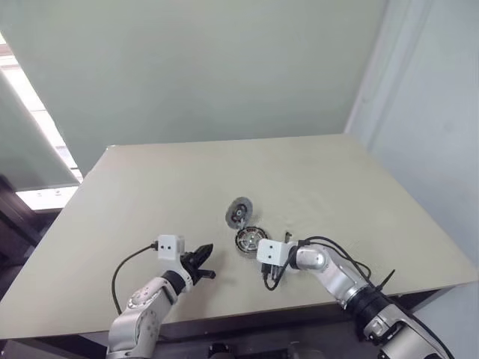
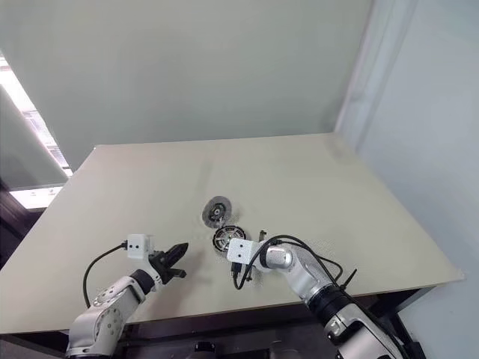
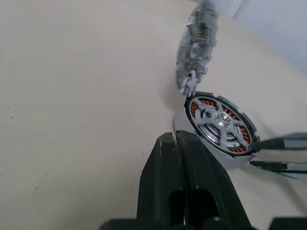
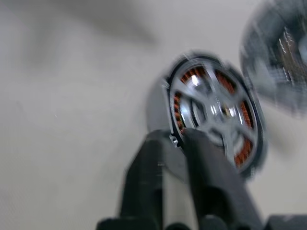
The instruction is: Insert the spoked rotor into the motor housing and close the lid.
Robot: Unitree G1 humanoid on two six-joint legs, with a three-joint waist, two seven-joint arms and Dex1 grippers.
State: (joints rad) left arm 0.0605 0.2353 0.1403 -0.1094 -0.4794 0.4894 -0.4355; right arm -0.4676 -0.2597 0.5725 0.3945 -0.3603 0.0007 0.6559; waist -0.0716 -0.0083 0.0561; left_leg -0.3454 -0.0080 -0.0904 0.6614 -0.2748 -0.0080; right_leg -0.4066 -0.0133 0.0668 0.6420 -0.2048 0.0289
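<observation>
Beige table (image 1: 150,194), pale green wall (image 1: 187,67)

Even, soft daylight enters from the bright window strip (image 1: 34,112) at the left; the desk (image 1: 150,194) is evenly lit with faint shadows. In the right wrist view, the motor housing (image 4: 216,112) appears motion-blurred; the lid (image 3: 196,45) is out of focus.

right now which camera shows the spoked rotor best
The left wrist view: the spoked rotor sits sharp in the motor housing, spokes over orange windings. The right wrist view shows it closer but blurred; both eye views show it tiny.
</observation>
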